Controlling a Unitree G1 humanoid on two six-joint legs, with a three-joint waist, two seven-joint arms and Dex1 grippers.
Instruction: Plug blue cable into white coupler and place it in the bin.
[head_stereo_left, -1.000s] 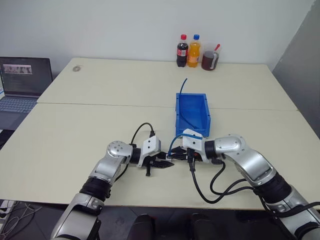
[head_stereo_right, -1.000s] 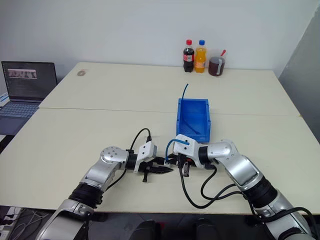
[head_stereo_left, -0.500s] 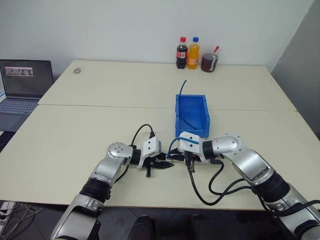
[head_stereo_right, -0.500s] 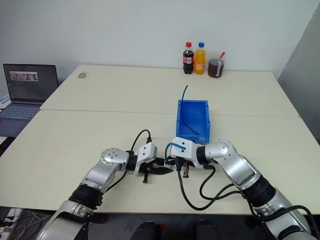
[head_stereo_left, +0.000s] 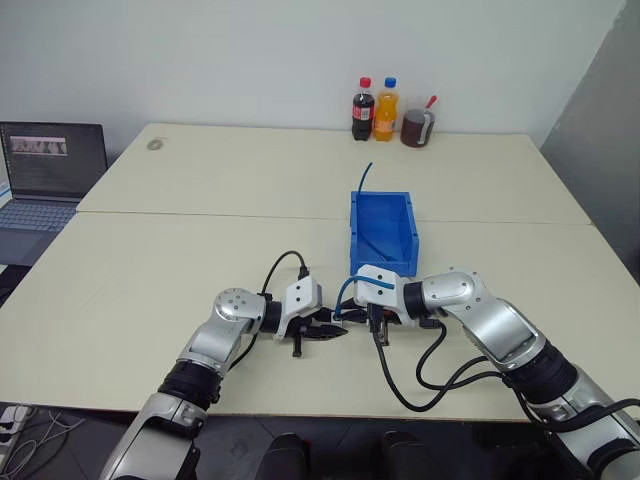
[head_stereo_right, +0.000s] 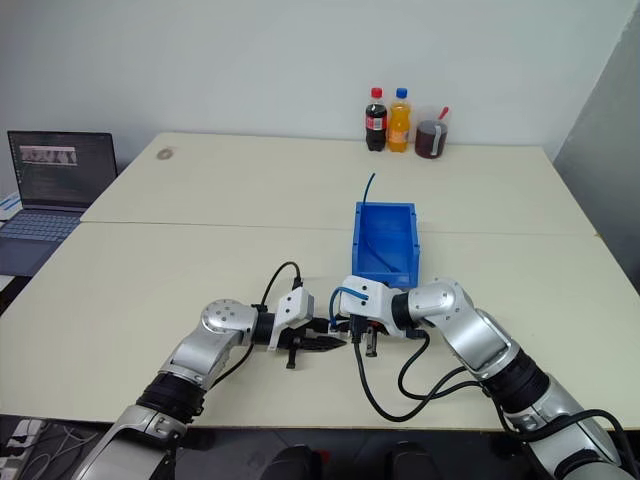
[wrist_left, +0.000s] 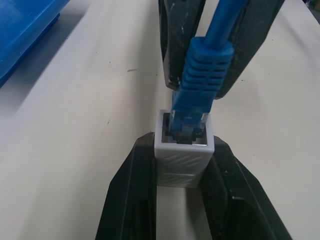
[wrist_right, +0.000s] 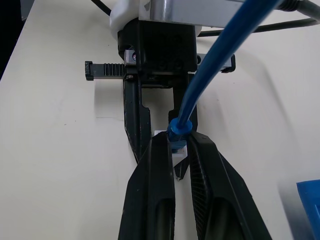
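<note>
Near the table's front edge, the left gripper (wrist_left: 182, 200) clamps the light, rigid white coupler (wrist_left: 183, 156) while the right gripper (wrist_right: 180, 150) pinches the floppy blue cable (wrist_left: 202, 75) at its stiff plug.

No legible text: bottle labels (head_stereo_left: 363, 103), laptop screen (head_stereo_left: 40, 157) too small.
</note>
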